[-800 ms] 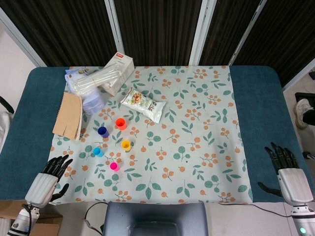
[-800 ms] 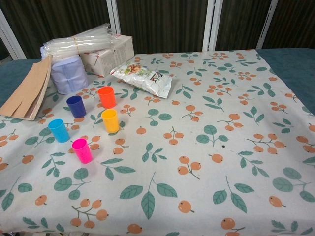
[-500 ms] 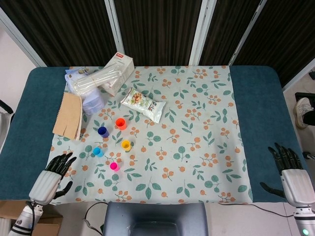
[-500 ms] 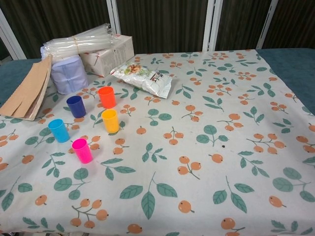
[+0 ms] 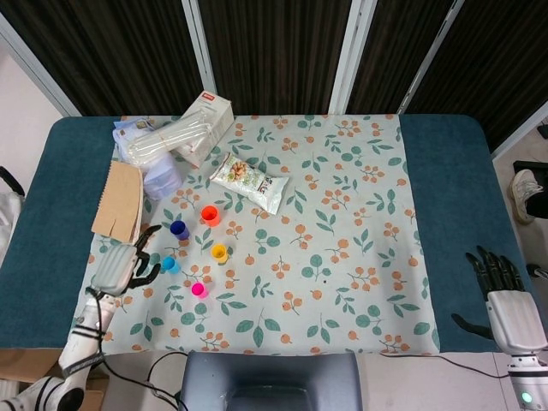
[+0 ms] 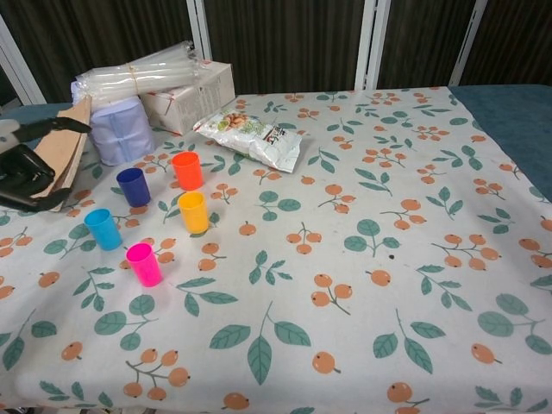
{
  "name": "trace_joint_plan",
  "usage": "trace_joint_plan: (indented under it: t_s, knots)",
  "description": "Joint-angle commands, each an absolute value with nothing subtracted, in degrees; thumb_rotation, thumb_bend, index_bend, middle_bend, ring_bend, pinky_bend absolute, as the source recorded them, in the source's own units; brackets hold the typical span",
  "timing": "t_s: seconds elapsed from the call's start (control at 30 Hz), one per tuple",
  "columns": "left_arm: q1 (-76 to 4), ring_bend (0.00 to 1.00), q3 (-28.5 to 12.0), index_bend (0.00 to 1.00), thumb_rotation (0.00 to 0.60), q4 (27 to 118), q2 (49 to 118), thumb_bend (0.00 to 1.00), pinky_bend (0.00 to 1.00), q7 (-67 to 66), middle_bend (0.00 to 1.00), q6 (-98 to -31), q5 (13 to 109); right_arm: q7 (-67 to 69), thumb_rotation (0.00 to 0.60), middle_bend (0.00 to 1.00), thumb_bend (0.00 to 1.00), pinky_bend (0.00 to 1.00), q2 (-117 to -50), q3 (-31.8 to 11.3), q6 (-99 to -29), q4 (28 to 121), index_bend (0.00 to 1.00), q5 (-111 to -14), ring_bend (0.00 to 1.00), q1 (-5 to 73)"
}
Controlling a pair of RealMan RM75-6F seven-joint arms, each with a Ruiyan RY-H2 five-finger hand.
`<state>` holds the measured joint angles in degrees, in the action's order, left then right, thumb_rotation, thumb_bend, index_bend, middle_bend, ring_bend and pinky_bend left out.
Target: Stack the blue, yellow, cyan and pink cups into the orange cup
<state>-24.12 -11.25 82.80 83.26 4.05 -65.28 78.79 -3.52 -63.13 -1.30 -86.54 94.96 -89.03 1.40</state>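
Five small cups stand upright on the floral cloth at the left: orange (image 5: pixel 210 215) (image 6: pixel 186 170), blue (image 5: pixel 179 229) (image 6: pixel 133 186), yellow (image 5: pixel 219 253) (image 6: pixel 193 211), cyan (image 5: pixel 169 265) (image 6: pixel 103 228) and pink (image 5: pixel 199 289) (image 6: pixel 143 264). None is inside another. My left hand (image 5: pixel 124 265) (image 6: pixel 28 168) hovers just left of the cyan and blue cups, fingers apart, holding nothing. Off the cloth at the table's right front edge, my right hand (image 5: pixel 503 301) is open and empty; the chest view does not show it.
A snack bag (image 5: pixel 248 181) (image 6: pixel 251 134) lies behind the cups. At the back left sit a white carton (image 5: pixel 207 126), a bundle of clear wrapped tubes (image 5: pixel 168 139), a pale plastic container (image 6: pixel 121 130) and a brown paper packet (image 5: pixel 119 201).
My left hand has come from the table's front left corner and moved in toward the cups, now showing in the chest view. The right hand drifted slightly. The cups have not moved.
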Motion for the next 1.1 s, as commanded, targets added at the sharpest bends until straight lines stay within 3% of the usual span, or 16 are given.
trace_joint_plan:
  t_s: [0.03,0.23,0.43,1.1]
  knots:
    - [-30.4,1.00,-16.4,0.22,0.600,81.1,87.8,0.38,1.00,-1.3,1.00,-58.2,69.1,-3.9,0.600,0.00,0.17,0.00,-63.2,-1.5,-86.0,95.0,0.00,-88.6,0.00,1.7]
    - [-35.1,1.00,-19.3,0.26,0.600,75.6,93.0,0.37,1.00,-8.3,1.00,-56.2,61.0,-3.6,0.600,0.00,0.17,0.00,-63.0,-2.0,-85.9,95.0,0.00,-87.5,0.00,1.7]
    - [-37.8,1.00,-19.6,0.29,0.600,69.3,96.3,0.37,1.00,-11.9,1.00,-54.2,56.1,-2.9,0.600,0.00,0.17,0.00,-62.6,-2.2,-86.2,95.1,0.00,-87.2,0.00,1.5]
    - [-39.9,1.00,-18.4,0.37,0.600,62.3,100.2,0.36,1.00,-11.5,1.00,-53.6,54.9,-1.7,0.600,0.00,0.17,0.00,-62.1,-2.4,-86.8,95.1,0.00,-87.2,0.00,1.2]
